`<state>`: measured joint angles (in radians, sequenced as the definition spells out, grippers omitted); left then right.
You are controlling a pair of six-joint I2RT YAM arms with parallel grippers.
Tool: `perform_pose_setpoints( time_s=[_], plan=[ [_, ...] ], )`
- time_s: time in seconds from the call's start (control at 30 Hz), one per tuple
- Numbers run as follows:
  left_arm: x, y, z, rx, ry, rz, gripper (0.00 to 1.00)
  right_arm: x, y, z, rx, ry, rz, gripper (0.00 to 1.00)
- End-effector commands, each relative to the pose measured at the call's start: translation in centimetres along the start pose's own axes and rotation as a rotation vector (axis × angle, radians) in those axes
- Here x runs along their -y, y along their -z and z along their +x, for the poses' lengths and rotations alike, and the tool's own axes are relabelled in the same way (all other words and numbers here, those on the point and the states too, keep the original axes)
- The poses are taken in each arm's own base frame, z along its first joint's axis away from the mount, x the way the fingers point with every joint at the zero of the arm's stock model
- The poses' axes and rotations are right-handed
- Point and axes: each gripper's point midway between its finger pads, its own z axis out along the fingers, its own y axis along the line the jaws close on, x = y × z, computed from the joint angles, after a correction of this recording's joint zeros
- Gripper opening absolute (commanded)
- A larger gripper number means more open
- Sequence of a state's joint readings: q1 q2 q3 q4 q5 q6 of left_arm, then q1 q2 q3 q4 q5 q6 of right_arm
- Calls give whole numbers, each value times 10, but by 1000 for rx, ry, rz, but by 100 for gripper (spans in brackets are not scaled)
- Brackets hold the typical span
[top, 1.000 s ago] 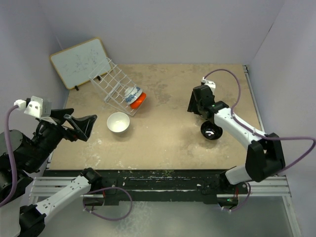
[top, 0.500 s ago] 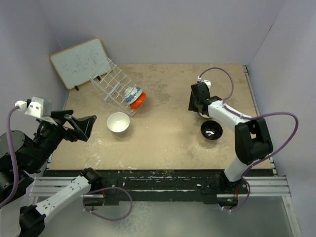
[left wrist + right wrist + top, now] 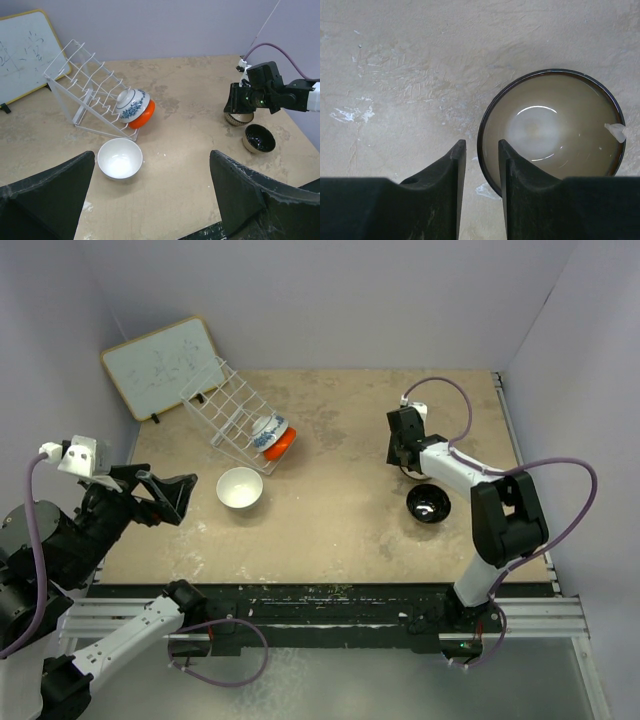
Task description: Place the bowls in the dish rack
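My right gripper (image 3: pixel 482 145) straddles the near rim of the brown-inside bowl (image 3: pixel 555 130). One finger is inside the bowl and one outside, with a narrow gap left at the outer finger. In the top view, that gripper (image 3: pixel 405 454) covers most of the bowl. The glossy black bowl (image 3: pixel 428 504) sits just in front of it. The white bowl (image 3: pixel 240 488) stands upright near the rack's foot. The blue-and-white bowl (image 3: pixel 268 428) and the orange-red bowl (image 3: pixel 286 444) lean in the tilted white wire dish rack (image 3: pixel 222 408). My left gripper (image 3: pixel 152 160) hangs wide open above the table, holding nothing.
A wood-framed whiteboard (image 3: pixel 160 364) leans at the back left behind the rack. Purple-grey walls close in the back and both sides. A cable (image 3: pixel 450 400) loops from the right wrist. Bare tan tabletop (image 3: pixel 340 500) lies between the white and black bowls.
The right arm has folded in, bringing its forearm off the black bowl, and the gripper has settled onto the brown bowl. The left arm shifted only slightly.
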<state>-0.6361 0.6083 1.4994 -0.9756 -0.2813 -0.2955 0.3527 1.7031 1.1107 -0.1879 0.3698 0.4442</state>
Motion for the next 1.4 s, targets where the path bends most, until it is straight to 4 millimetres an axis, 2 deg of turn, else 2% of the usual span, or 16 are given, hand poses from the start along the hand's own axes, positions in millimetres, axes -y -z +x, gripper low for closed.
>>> perform_pose_setpoints(
  time_s=[0.0,0.23,0.4,0.5,0.6,0.73,0.8,0.83,0.9,1.0,1.1,1.23,1.37],
  plan=[
    [-3,1,-4,22,8,-15,99,2,-3,-16,46,0,20,33],
    [-5,5,-4,24,13,-19,99,1,-6,-13,33,4,14,29],
    [-6,8,-5,31,19,-22,99,2,-2,-15,43,-5,9,14],
    [-6,10,-4,32,22,-19,99,4,-3,-14,36,6,18,13],
    [-6,12,-4,35,25,-18,99,6,-7,-9,16,17,37,19],
    [-7,15,-5,42,30,-17,99,6,-9,-6,5,17,37,19],
    [-7,16,-6,45,32,-16,99,4,-8,-6,5,17,29,11],
    [-7,17,-7,46,33,-16,99,4,-6,-8,9,15,22,3],
    [-8,17,-7,47,33,-17,99,2,0,-15,29,5,6,0],
    [-7,18,-10,51,34,-17,99,-5,20,-37,95,-10,-59,0],
    [-7,19,-14,60,36,-15,99,-21,53,-71,192,-37,-182,0],
    [-6,21,-19,77,39,-10,99,-48,112,-119,349,-108,-404,0],
    [-5,22,-25,87,38,-7,99,-84,172,-145,463,-213,-716,0]
  ],
)
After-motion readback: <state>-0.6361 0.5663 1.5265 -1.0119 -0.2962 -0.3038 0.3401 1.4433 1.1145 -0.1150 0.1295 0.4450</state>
